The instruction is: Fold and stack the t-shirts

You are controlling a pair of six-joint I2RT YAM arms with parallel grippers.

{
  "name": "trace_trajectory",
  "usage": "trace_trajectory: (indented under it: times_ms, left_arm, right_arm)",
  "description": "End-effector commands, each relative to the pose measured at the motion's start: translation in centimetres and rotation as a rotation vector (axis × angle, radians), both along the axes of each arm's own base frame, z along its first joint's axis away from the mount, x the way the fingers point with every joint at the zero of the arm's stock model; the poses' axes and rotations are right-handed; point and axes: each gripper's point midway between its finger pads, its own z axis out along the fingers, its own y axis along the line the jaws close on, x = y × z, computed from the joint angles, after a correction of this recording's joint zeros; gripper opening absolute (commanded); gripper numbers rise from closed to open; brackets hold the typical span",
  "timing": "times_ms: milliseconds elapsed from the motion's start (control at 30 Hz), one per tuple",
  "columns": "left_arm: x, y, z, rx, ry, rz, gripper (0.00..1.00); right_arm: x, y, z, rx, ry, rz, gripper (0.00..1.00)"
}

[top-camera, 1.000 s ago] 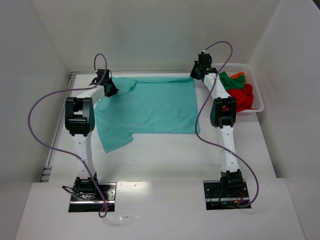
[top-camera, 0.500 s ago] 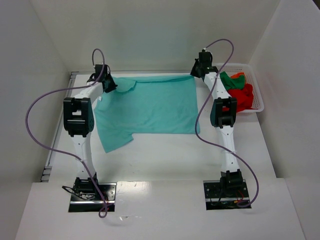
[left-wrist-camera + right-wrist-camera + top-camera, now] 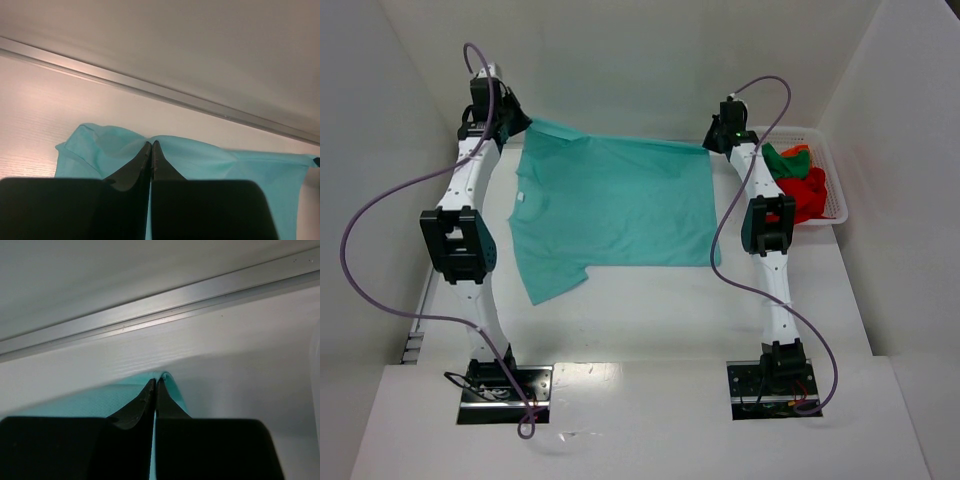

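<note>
The teal t-shirt [image 3: 615, 210] lies spread on the white table, its far edge lifted and stretched between my two grippers. My left gripper [image 3: 517, 124] is shut on the shirt's far left corner, raised near the back wall; the left wrist view shows its jaws closed on teal cloth [image 3: 200, 160]. My right gripper [image 3: 712, 146] is shut on the far right corner; the right wrist view shows its jaws pinching a teal fold [image 3: 172, 385]. Dark green, red and orange shirts [image 3: 800, 185] lie bunched in the white basket [image 3: 838, 190] at the right.
The back wall and a metal rail [image 3: 165, 92] run close behind both grippers. The basket stands against the right wall. One sleeve [image 3: 548, 280] of the teal shirt points toward the near left.
My left gripper has swung up and to the far left with the shirt's corner, pulling the folded-over cloth open and stretching the far edge. The right gripper has held its place.
</note>
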Motion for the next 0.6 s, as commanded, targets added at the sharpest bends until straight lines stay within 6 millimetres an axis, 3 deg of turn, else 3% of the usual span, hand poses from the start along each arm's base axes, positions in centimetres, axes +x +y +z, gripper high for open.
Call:
trace_trajectory:
  times_ms: [0,67,167,300,333,400,433,467,533,567]
  left_arm:
    - [-1.5,0.8,3.7,0.036,-0.038,-0.009,0.0]
    - [-2.2,0.8,4.4,0.037,-0.044,-0.009,0.0]
    - [-3.4,1.0,3.9,0.031,-0.023,-0.008,0.0]
    - [-4.7,0.8,1.6,0.023,0.03,-0.017,0.0]
    - [-5.1,1.3,1.5,0.022,0.034,-0.008,0.0]
    - [-5.6,1.2,0.1,0.019,0.062,-0.009,0.0]
    - [-5.8,1.2,0.0,0.019,0.067,-0.009,0.0]
    - [-5.8,1.2,-0.4,0.011,0.068,-0.005,0.0]
    - [-6.1,1.1,-1.6,0.008,0.095,-0.005,0.0]
    - [-6.1,1.6,-0.9,0.009,0.077,0.004,0.0]
  right_arm:
    - [0.4,-0.8,5.2,0.007,-0.083,-0.02,0.0]
    - [0.3,-1.4,5.3,0.007,-0.08,-0.029,0.0]
    - [-0.1,-1.4,5.2,0.014,-0.07,-0.034,0.0]
    - [-0.6,-1.3,6.0,0.019,-0.079,-0.026,0.0]
    - [-1.0,-1.3,5.4,0.018,-0.062,-0.026,0.0]
    - [-1.2,-1.3,7.3,0.021,-0.102,-0.026,0.0]
    - [-1.6,-1.4,6.7,0.02,-0.085,-0.026,0.0]
    - [-1.8,-2.0,8.1,0.022,-0.108,-0.035,0.0]
    - [-2.1,-2.0,8.2,0.022,-0.11,-0.035,0.0]
    - [-2.4,-2.1,8.3,0.022,-0.108,-0.035,0.0]
